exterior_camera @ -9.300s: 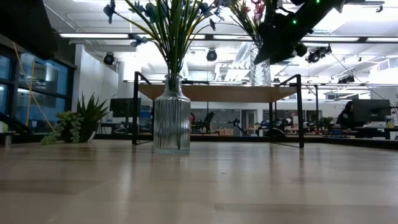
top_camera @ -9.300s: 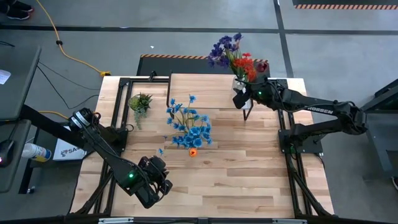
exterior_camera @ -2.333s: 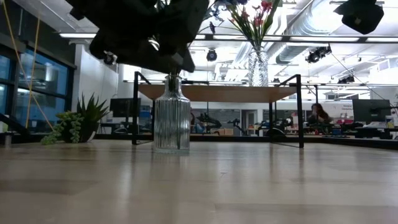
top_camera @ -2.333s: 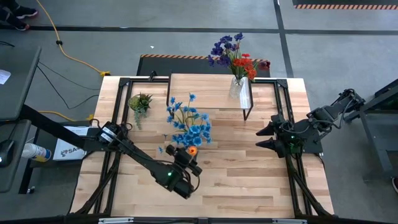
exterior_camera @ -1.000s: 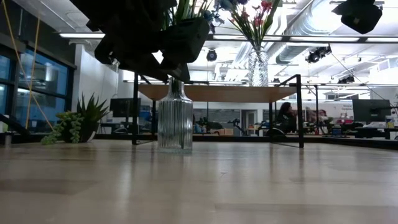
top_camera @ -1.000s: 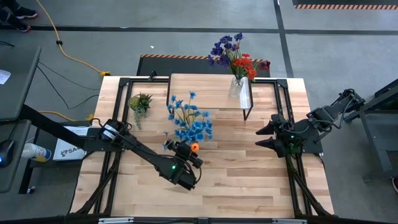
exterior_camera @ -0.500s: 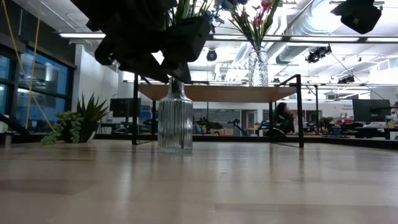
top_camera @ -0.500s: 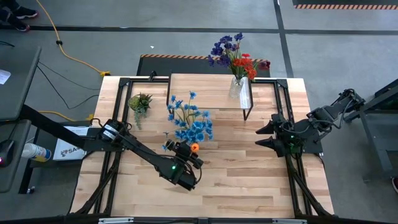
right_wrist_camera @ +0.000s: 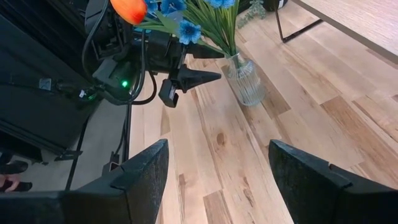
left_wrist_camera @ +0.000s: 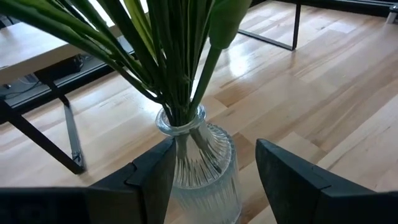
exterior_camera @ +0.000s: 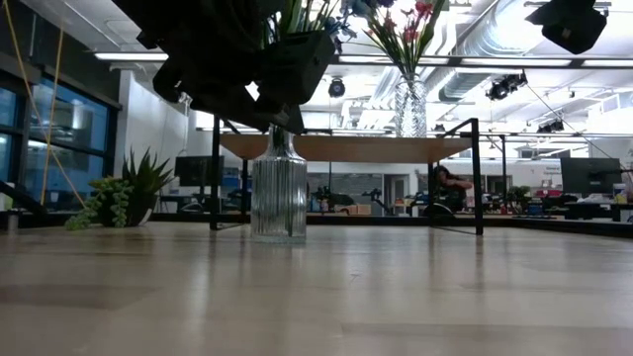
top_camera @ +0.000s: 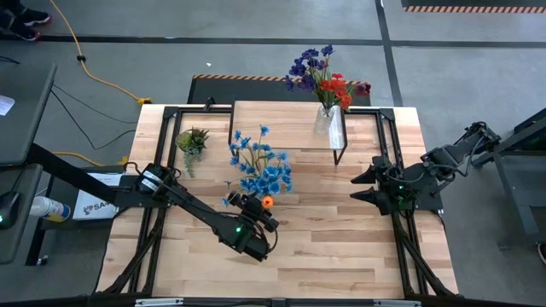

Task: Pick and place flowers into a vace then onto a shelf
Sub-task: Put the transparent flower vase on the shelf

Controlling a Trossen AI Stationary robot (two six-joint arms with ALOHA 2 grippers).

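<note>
Left gripper (left_wrist_camera: pixel 211 180) is just short of the ribbed glass vase (left_wrist_camera: pixel 200 168) holding the blue flowers (top_camera: pixel 260 170), fingers parted, not clamped; vase stands on the table (top_camera: pixel 341 247) in front of the shelf (top_camera: pixel 281 124). Close low on the body, lift straight. Right gripper (top_camera: pixel 357 186) idle, open. No readable text

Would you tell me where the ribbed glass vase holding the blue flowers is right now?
In the high view, the ribbed glass vase stands mid-table, in front of the low wooden shelf, with the left gripper open just short of it.
</note>
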